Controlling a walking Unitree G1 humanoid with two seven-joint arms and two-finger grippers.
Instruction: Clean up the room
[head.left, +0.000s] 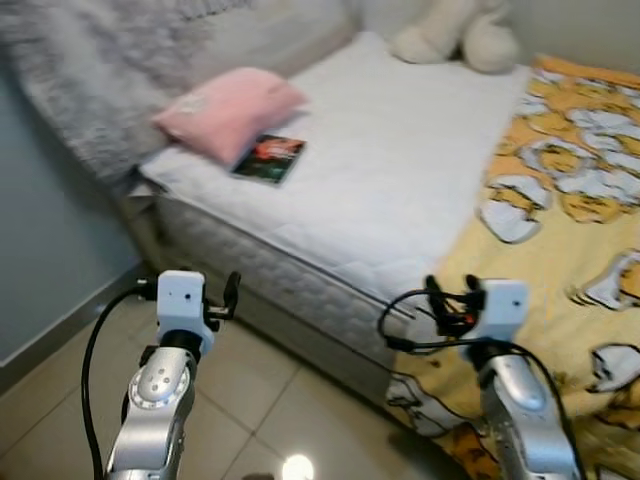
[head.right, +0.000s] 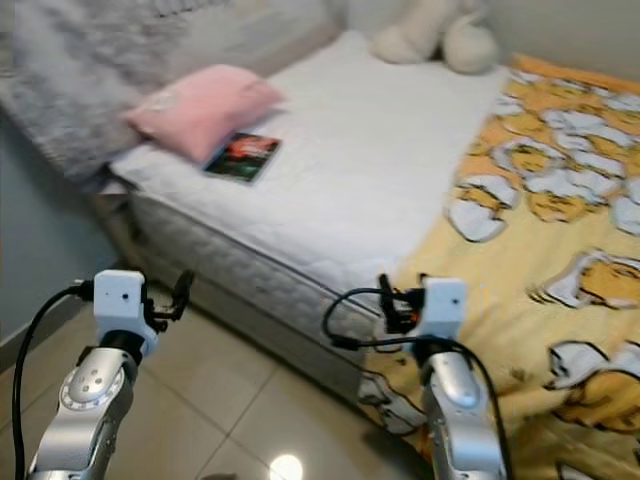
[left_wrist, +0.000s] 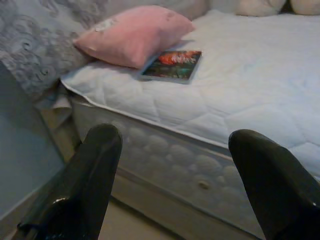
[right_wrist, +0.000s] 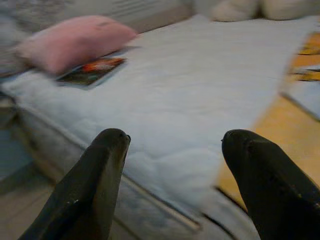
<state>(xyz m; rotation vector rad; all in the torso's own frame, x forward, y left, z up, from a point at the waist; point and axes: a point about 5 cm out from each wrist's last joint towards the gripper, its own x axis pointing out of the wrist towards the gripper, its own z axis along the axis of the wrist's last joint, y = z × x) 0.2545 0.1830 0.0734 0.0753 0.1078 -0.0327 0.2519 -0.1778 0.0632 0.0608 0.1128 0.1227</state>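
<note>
Left gripper (left_wrist: 175, 185) spread wide, holding nothing, low in frame before the mattress (head.left: 400, 180) edge. Right gripper (right_wrist: 175, 185) equally wide, empty, over the yellow blanket (head.left: 560, 260). Book (head.left: 269, 158) lies upper left, touching the pink pillow (head.left: 228, 110).

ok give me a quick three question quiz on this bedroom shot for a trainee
1. True or false: the book lies on the bare white mattress, its corner tucked under the pink pillow.
2. Which covers the mattress's right side? A) grey rug B) yellow patterned blanket C) towel
3. What sits at the far end of the bed?

Key: 1 true. 2 B. 3 a cream plush toy. Both the left pincer and right pincer are open and hold nothing.
</note>
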